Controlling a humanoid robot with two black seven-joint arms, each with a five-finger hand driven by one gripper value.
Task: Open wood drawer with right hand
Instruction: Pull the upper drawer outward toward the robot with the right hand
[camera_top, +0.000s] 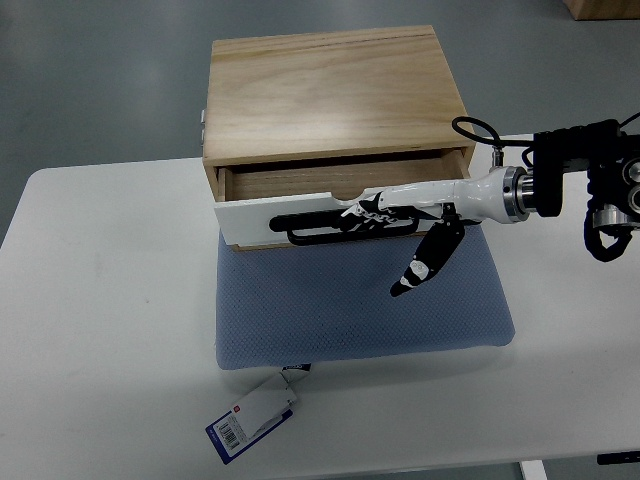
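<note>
Wood drawer (300, 195) being held partly pulled out of its wooden box (330, 95) on a blue mat (350, 310), black handle (320, 228) being gripped by right robot hand (385, 212) fingers, thumb hanging loose, white tabletop (100, 300) being used as support.

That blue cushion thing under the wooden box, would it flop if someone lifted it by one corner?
Probably yes. The blue mesh-textured pad lies flat and thin on the white table, with soft rounded edges, so it likely bends rather than staying stiff. It looks light, though the wooden drawer box sits on its rear edge and would pin it. Its hanging paper tag suggests fabric.
</note>
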